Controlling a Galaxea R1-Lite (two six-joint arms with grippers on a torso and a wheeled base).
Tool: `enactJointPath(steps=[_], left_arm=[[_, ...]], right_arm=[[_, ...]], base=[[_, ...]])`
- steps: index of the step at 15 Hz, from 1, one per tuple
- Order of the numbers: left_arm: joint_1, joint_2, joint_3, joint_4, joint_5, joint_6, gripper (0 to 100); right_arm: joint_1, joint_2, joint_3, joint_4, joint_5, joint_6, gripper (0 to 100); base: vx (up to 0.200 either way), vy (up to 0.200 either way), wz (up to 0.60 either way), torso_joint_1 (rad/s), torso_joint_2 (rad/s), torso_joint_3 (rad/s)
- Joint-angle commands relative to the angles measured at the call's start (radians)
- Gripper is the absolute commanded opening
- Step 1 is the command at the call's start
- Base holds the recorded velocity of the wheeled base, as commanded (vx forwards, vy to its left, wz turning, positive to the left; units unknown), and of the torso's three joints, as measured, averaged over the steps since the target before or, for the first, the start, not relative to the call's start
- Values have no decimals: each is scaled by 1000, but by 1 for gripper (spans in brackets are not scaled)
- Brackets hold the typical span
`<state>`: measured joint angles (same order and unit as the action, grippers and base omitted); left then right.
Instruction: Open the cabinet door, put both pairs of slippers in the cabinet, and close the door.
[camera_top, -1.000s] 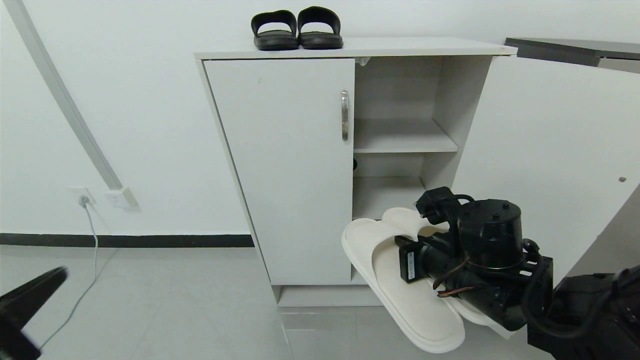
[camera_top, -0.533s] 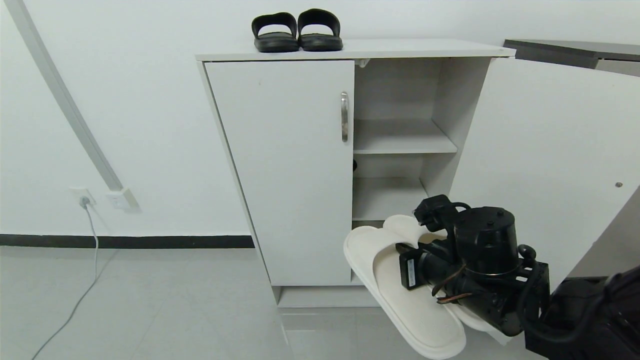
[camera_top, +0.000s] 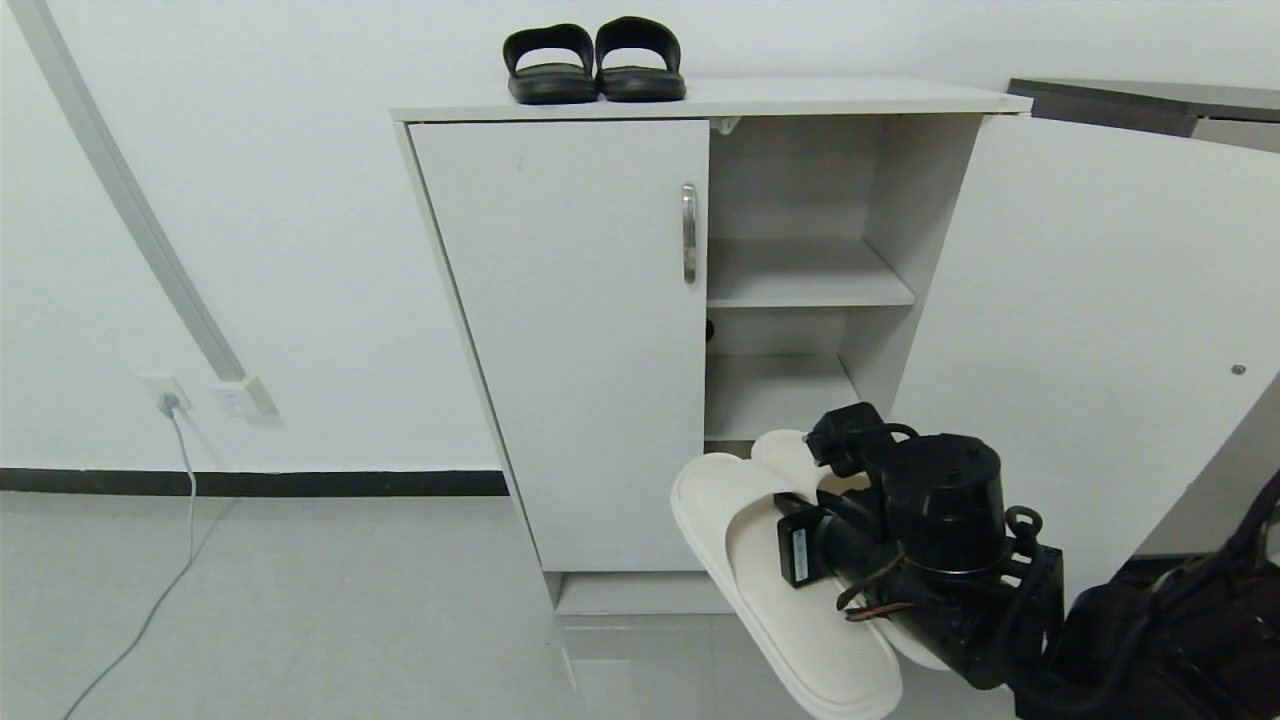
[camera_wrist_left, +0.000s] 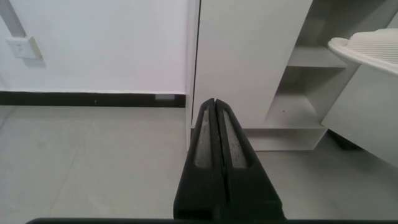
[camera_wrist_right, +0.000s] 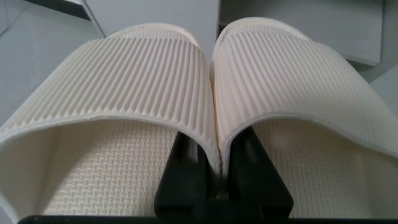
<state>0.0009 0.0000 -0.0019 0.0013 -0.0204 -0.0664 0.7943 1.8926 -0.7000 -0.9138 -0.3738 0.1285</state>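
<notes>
The right gripper (camera_wrist_right: 214, 171) was clamped on the white slippers (camera_top: 790, 590). Its jaws pinched the two inner strap edges together, so the pair hung as one, a slipper on either side of the jaws. The toes ran out ahead of the jaws to the open side of the cabinet (camera_top: 850, 97), about level with the front lip of the lower shelf (camera_top: 770, 395).

The step in hand looked like the insertion. To do it well, the pair probably needed raising until the soles cleared that lip. It could then go straight in between the closed door (camera_top: 560, 340), to the jaws' left, and the open door (camera_top: 1080, 330), to their right. The pinch was thin, so a knock on either edge could have twisted a slipper loose. Letting go was best left until the soles lay flat on the shelf.

The black slippers (camera_top: 595, 62) sat on the cabinet top, well above the jaws, not yet stowed. The left gripper (camera_wrist_left: 214, 134), jaws together and empty, hung low over the floor.
</notes>
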Motion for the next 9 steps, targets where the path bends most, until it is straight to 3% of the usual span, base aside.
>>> enactJointPath(steps=[1, 6, 7, 9], left_arm=[[1, 2, 0, 0, 0, -3, 0], [1, 2, 0, 0, 0, -3, 0], [1, 2, 0, 0, 0, -3, 0], [1, 2, 0, 0, 0, -1, 0]], right_arm=[[22, 74, -39, -7, -54, 0, 0], [80, 194, -222, 30, -358, 37, 0], [85, 198, -240, 30, -376, 46, 0], [82, 198, -245, 30, -378, 48, 0]], base=[[0, 0, 0, 0, 0, 0], [0, 0, 0, 0, 0, 0], [0, 0, 0, 0, 0, 0], [0, -200, 0, 0, 0, 2]])
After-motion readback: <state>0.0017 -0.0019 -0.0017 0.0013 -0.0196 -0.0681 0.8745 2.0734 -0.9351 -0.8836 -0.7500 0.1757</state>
